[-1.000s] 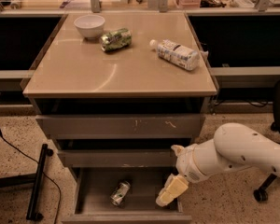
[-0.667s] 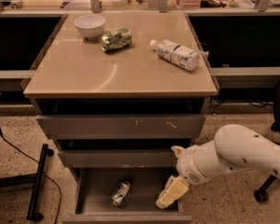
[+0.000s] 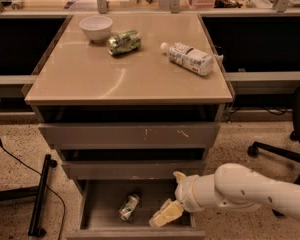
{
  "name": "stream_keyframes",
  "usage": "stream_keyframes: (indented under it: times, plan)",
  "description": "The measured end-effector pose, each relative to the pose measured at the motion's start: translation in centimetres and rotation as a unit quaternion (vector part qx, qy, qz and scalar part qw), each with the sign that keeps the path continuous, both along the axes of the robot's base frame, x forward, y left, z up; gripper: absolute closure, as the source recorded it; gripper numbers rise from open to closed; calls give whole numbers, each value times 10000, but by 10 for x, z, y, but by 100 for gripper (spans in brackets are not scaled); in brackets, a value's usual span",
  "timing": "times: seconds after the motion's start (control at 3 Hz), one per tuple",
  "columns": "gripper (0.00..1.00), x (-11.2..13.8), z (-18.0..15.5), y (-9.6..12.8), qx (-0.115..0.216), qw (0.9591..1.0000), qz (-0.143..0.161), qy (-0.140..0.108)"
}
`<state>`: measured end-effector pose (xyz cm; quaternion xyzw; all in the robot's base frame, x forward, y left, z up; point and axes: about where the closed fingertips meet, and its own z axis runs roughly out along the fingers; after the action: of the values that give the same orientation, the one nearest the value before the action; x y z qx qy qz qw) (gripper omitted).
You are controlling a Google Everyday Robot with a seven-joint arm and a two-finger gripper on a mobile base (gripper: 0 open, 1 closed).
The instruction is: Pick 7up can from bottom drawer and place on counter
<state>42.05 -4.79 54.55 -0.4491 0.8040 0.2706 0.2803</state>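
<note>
7up can [image 3: 128, 207]: laid on its side in the bottom drawer [image 3: 101, 204], toward the middle.
Claw [image 3: 165, 215]: held low in the bottom drawer, just right of the 7up can; it is open and empty.
Bottom drawer: pulled open.
Table [image 3: 115, 81]: a white bowl [image 3: 96, 27], a green can [image 3: 124, 42] and a plastic bottle [image 3: 190, 58] rest on it.

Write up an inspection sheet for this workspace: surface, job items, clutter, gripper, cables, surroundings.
Surface: counter, glossy tan top of the drawer cabinet.
Job's things: 7up can lying on its side in the open bottom drawer; not yet on the counter.
Clutter: white bowl, green can on its side, and plastic bottle on its side, all on the counter.
Gripper: gripper low in the bottom drawer, right of the 7up can, not on it.
Cables: black cable across the floor at left.
Surroundings: office chair at right; black stand on the floor at left.
</note>
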Motion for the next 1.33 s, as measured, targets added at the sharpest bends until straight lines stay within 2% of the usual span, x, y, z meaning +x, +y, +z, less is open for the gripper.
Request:
stream_keyframes:
  times: [0.33,0.67,1.0,1.33]
  plan:
    - [0,9,-58,29,250,9996,-156,39]
    - [0,22,-102,56,292,9994,-180,78]
    - [0,21,-109,62,316,9993,-173,118]
    - [0,23,-113,61,228,9989,-399,107]
